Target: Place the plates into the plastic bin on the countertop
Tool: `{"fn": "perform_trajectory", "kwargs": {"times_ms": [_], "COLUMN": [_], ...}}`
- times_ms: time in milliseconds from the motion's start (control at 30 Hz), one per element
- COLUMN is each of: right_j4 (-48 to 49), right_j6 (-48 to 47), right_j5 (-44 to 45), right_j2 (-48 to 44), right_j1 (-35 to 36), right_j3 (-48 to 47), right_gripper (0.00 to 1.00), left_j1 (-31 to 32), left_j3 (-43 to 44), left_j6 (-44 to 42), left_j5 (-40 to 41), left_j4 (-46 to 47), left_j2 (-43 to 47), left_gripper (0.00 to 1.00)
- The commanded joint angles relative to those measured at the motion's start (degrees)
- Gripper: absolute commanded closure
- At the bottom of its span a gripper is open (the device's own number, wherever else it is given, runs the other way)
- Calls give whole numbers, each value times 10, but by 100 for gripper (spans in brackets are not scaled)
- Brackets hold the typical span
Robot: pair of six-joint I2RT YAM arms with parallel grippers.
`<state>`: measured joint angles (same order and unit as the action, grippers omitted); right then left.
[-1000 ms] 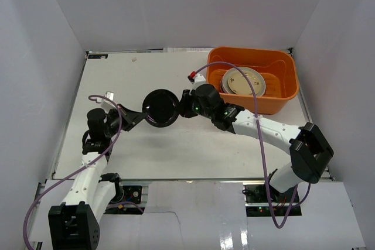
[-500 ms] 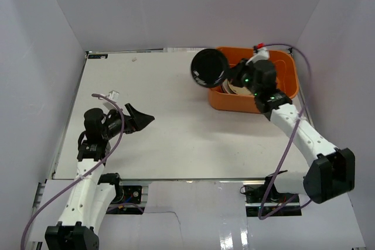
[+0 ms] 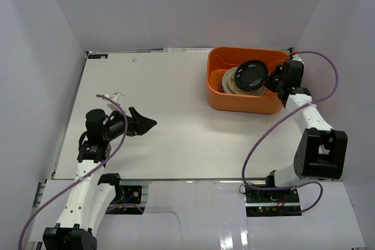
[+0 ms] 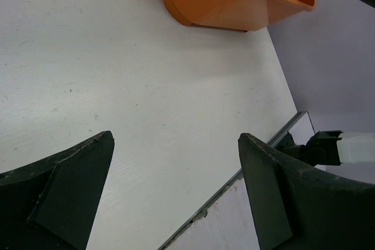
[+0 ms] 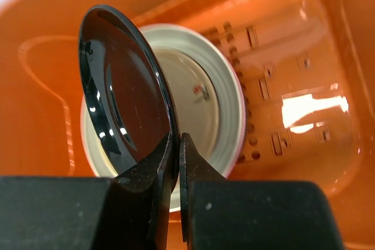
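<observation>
- Counter (image 3: 176, 133): I can't spot any loose plates on it from above.
- Orange bin (image 3: 243, 105) sits at the far right corner, with a stack of plates (image 3: 229, 82) inside.
- Black plate (image 3: 252, 75) went from mid-counter to hanging tilted over that stack (a quick trip).
- Right jaws are clenched on its rim, while the left jaws have sprung wide and hold nothing. I'd guess only the drop is left.

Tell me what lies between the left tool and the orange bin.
Only bare white tabletop lies between the left tool and the bin. The top view shows this stretch, and the left wrist view does too.
</observation>
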<state>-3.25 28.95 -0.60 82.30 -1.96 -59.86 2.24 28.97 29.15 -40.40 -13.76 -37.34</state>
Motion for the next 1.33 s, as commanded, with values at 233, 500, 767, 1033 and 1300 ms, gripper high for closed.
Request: {"fn": "perform_trajectory", "kwargs": {"times_ms": [233,500,767,1033,1300], "right_j4": [-15,-40,-42,-8,-23], "right_j6": [-14,-28,-16,-14,-45], "right_j5": [2,40,-54,-104,-56], "right_j2": [29,-12,-175,-444,-557], "right_j1": [1,1,14,47,47], "right_j3": [-14,-27,-3,41,-18], "right_gripper": [79,24,10,10,10], "left_j1": [27,244,250,249,249], "left_j3": [5,130,265,390,422], "left_j6": [-12,-95,-68,-43,-44], "left_j5": [5,194,236,258,288], "left_j4": [-2,-124,-133,-109,-72], "left_j2": [-33,-106,-76,-45,10], "left_gripper": [2,2,2,2,2]}}
